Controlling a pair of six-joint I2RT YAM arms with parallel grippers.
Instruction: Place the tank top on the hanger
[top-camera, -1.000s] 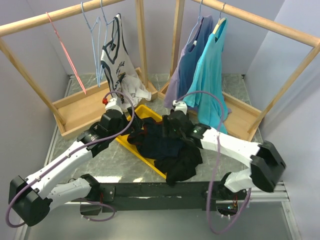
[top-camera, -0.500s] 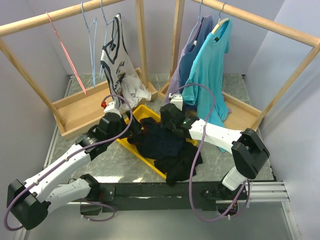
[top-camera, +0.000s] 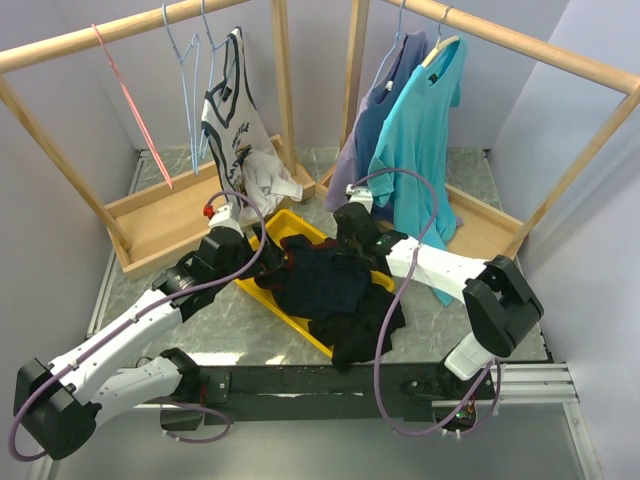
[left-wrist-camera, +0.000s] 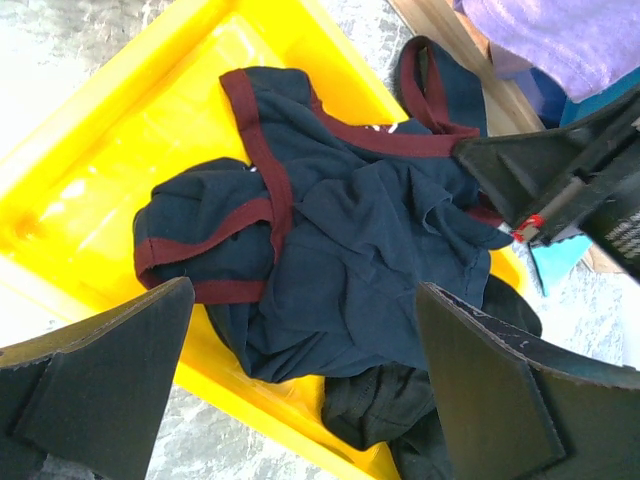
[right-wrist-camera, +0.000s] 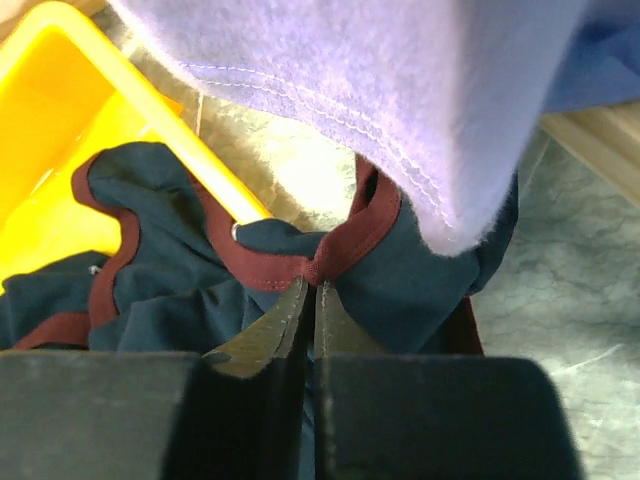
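The tank top, dark navy with maroon trim, lies crumpled in the yellow tray. My right gripper is at the garment's far right edge, and in the right wrist view it is shut on the tank top's maroon trim, pinched at the very tips. My left gripper is open wide above the tank top, touching nothing; from above it sits at the tray's left side. The light-blue hanger hangs bare on the left rail.
A pink-red hanger and a white tank top hang on the left rack. Lavender and teal shirts hang on the right rack, the lavender hem just over my right gripper. A black garment spills over the tray's near end.
My right gripper reached to the tank top's far right edge and shut on the maroon trim. The left arm drew back slightly and stayed open.
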